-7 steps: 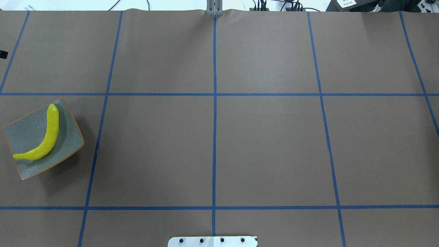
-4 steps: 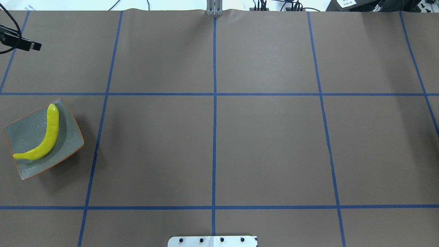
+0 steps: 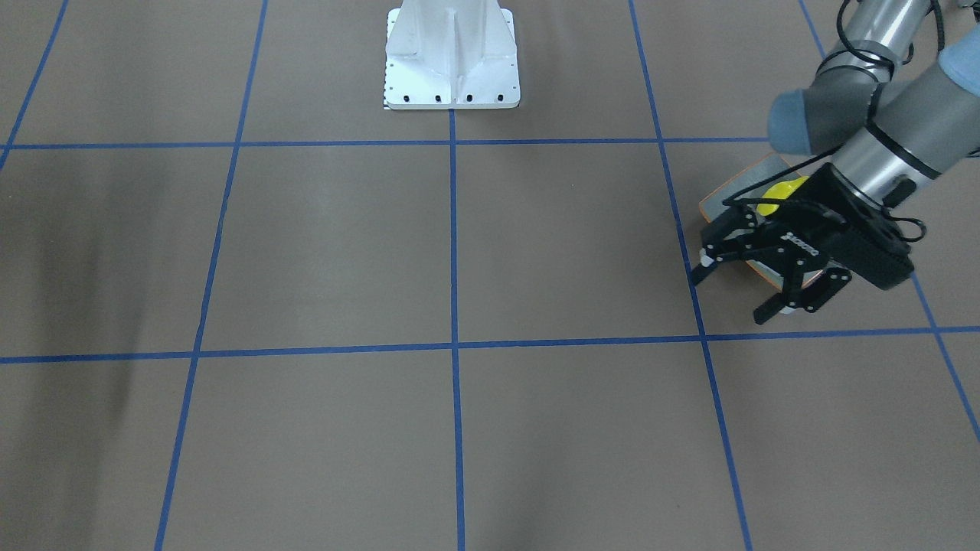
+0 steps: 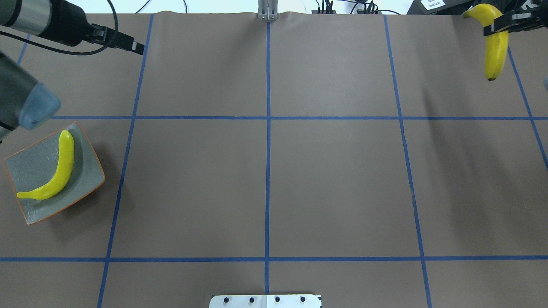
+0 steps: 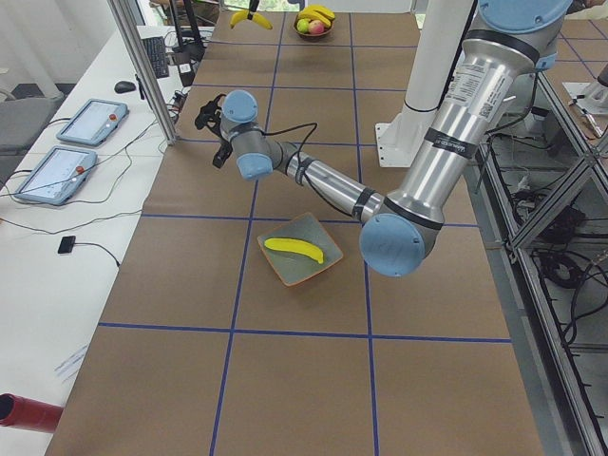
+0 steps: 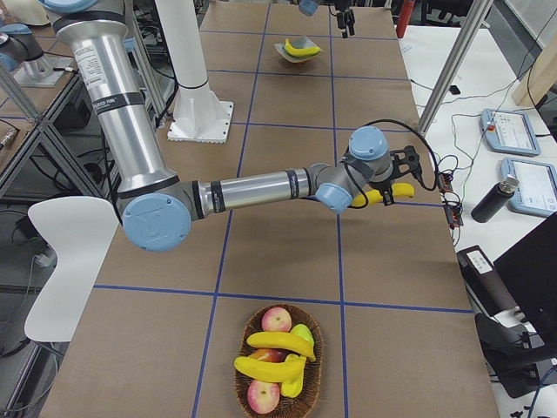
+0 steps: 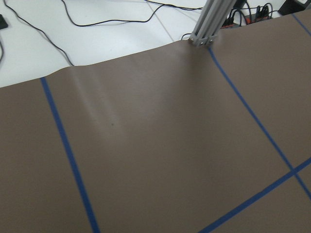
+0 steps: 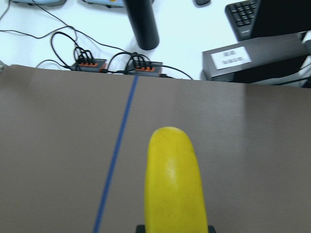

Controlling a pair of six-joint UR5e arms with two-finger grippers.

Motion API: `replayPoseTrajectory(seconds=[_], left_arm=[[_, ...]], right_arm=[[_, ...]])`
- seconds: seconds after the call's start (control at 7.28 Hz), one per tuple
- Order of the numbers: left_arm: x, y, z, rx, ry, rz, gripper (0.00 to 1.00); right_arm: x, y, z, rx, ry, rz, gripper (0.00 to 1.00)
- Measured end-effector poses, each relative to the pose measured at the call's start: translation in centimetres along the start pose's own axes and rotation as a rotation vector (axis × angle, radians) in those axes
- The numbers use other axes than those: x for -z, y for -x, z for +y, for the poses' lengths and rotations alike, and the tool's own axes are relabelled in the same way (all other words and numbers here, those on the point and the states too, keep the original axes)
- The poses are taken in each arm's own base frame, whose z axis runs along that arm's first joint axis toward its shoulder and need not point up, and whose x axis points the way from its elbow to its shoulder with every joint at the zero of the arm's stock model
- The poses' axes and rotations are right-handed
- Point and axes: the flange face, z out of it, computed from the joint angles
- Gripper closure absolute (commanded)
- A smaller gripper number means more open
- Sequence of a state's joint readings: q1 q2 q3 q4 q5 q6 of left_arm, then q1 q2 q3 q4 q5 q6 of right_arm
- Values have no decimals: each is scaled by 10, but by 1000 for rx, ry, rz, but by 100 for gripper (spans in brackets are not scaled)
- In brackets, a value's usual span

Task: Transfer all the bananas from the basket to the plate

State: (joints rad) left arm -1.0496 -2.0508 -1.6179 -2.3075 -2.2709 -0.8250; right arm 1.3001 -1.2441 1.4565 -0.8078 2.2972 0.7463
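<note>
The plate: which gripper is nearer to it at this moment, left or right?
Left. The left gripper hangs open past the plate, at the same end of the table; the right gripper, shut on a banana, is at the opposite end.

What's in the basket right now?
The basket holds yellow bananas lying over reddish apples and one green fruit. Anything beneath them is covered.

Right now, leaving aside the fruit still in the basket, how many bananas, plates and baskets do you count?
Plate: 1
Basket: 1
Bananas outside it: 2 (resting banana, carried banana)
Total: 4
</note>
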Motion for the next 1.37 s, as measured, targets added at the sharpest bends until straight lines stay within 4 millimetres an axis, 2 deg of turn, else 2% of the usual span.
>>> replayPoseTrajectory(seconds=[0.27, 0.55, 0.82, 1.1, 1.37], left_arm=[[-15, -76, -4, 80, -3, 119, 0], [-26, -129, 1, 116, 12, 213, 0], [-37, -165, 13, 111, 37, 276, 0], [-43, -190, 29, 108, 64, 322, 0], [-46, -203, 40, 113, 83, 345, 0]], right_arm=[[-16, 85, 3, -163, 9, -92, 100], [-30, 180, -4, -378, 58, -178, 100], [-38, 266, 0, -547, 91, -213, 100], [-43, 348, 22, -650, 93, -206, 100], [-47, 398, 49, -668, 88, -223, 100]])
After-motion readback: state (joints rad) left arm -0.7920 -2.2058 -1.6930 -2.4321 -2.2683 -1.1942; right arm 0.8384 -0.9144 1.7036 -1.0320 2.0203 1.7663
